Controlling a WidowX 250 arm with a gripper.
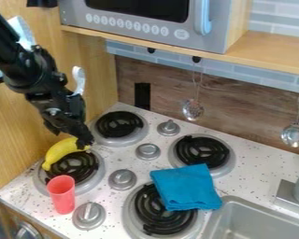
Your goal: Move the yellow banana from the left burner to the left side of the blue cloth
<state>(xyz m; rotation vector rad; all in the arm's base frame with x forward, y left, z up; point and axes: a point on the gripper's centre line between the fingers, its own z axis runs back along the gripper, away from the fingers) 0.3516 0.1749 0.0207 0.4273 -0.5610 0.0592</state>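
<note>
My gripper [81,140] hangs down at the left, over the back edge of the front-left burner. It meets the upper right end of a yellow banana [61,150]; whether it grips the banana is unclear. The banana slants down to the left over the back of the black-coiled front-left burner [96,176], and part of its right end is hidden behind the gripper. In front of that burner, a red cup [62,195] stands upright. A folded blue cloth [186,187] lies partly over the front-right burner [132,219].
Between the burners are several grey knobs [122,179]. Behind the gripper lies the back-left burner [142,133], with the back-right burner [232,161] farther right. A sink [230,205] is at lower right. Utensils [193,109] hang below the wooden shelf [270,52], and a microwave [133,30] sits above.
</note>
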